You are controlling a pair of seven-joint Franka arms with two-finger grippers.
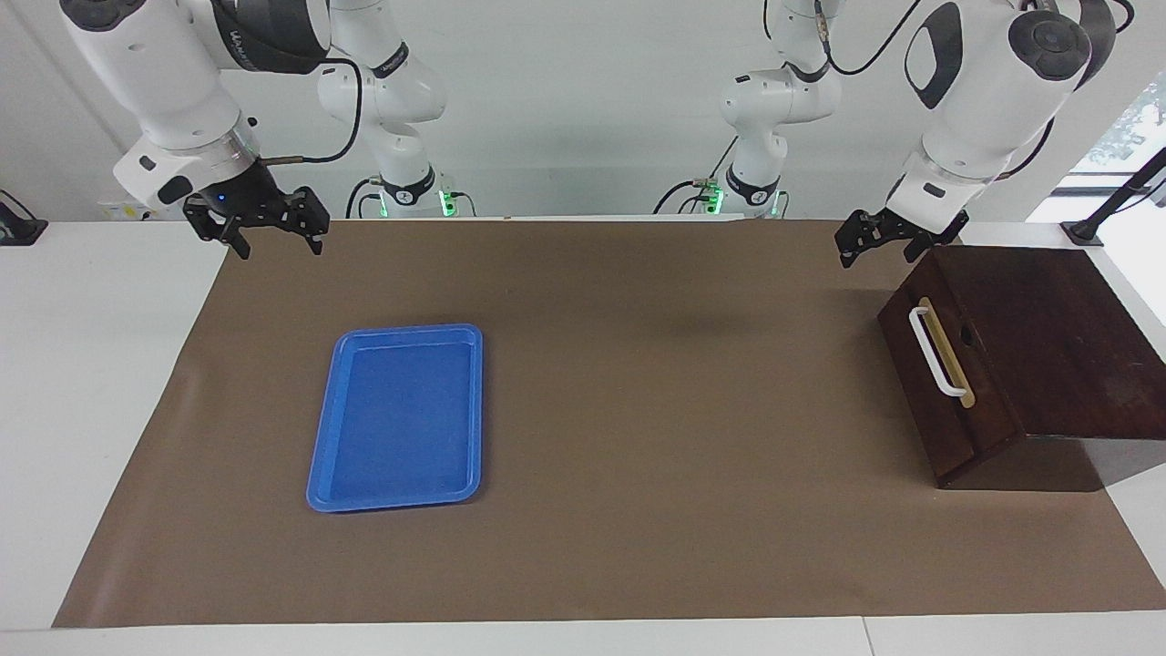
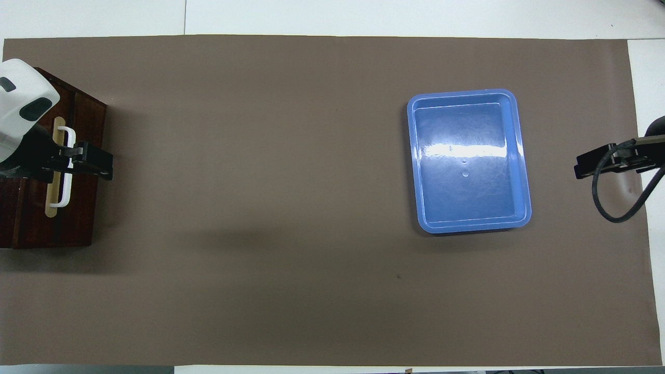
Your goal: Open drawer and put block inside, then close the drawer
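A white bench (image 1: 82, 383) carries a matte brown mat (image 1: 656, 410) that covers most of its top, smooth and flat, with a pale wall past the robots' bases. The drawer (image 1: 947, 383) sits closed in its dark, glossy wooden box (image 1: 1048, 328) at the left arm's end of the bench; its front faces along the bench toward the right arm's end, slightly tilted, and its white bar handle (image 1: 935, 352) on a tan strip runs lengthwise from nearer the robots to farther from them. A flat blue plastic tray (image 1: 401, 415), rectangular with rounded corners and a shallow raised rim, lies well apart from the drawer toward the right arm's end, its long axis also running away from the robots; its bare floor shows a sheen. The block does not appear in either view. The left end effector (image 1: 874, 239) hangs above the middle of the box's front, over the handle but not touching it, its fingers fully apart. The right end effector (image 1: 278, 239) hangs over the mat's edge at its own end of the bench, fingers spread apart and holding nothing.
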